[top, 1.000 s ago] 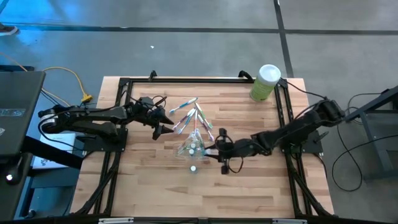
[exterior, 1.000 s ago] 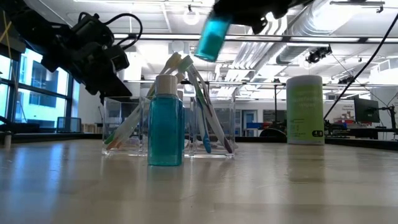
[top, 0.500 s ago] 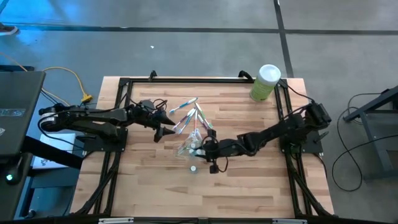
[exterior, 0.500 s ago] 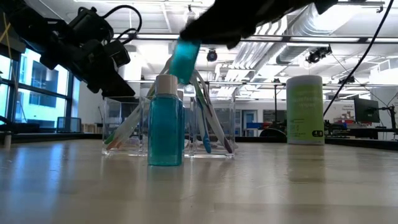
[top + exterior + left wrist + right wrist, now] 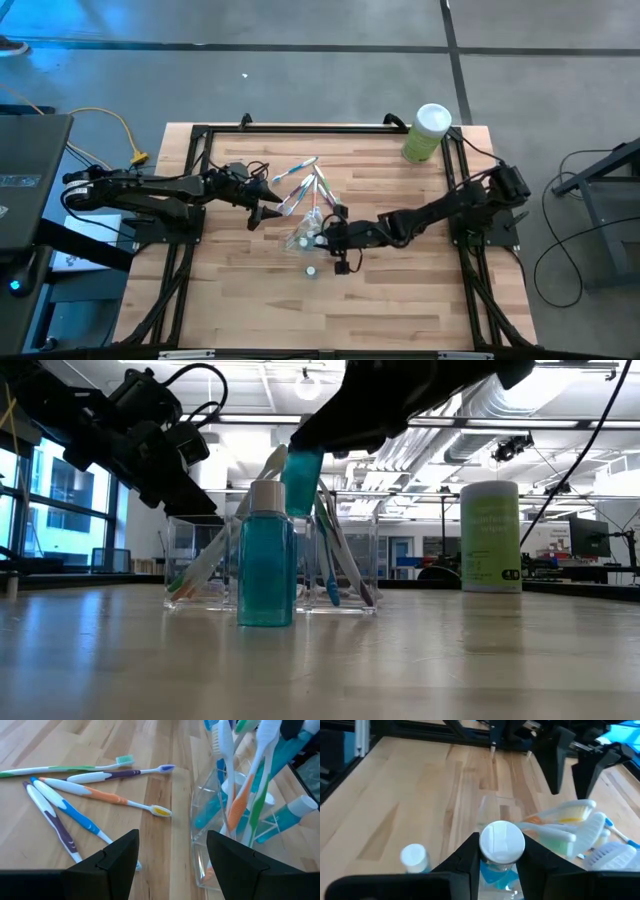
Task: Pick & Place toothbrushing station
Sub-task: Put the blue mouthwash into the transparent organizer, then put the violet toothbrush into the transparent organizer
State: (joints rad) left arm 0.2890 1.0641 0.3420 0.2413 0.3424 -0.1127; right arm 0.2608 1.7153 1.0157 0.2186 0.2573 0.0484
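**A:** Where is the tube sitting relative to the holder right now?

**B:** The right gripper (image 5: 496, 851) is clamping a small blue white-capped tube (image 5: 501, 841); its fingers are pressing on the tube's shoulders just under the cap; in the low view that tube (image 5: 301, 478) is hanging above the clear holder (image 5: 352, 565), its long axis tilting slightly off upright, its lower end reaching in among the heads of the standing toothbrushes (image 5: 335, 550).

**A:** So the way down is the whole question?

**B:** I am judging so; the open compartment is lying below and a little ahead of the jaws, and the leaning brush handles are crowding the path; the tube probably needs to come down along its own axis, or it may catch on a brush head.

**A:** And the second tube?

**B:** Another white-capped tube (image 5: 312, 270) is standing upright on the table (image 5: 420, 300), just beside the holder on the side nearer the front edge; it is waiting outside the holder.

**A:** What is the left arm doing?

**B:** The left gripper (image 5: 172, 851) is hovering with its fingers apart and gripping nothing, near the holder's other side; several loose toothbrushes (image 5: 95, 795) are lying flat on the wood in front of it, their handles pointing in different directions; for those the left arm is clearly the nearer one.

**A:** The green canister?

**B:** The green canister (image 5: 426, 133) is standing well apart at the far right corner.
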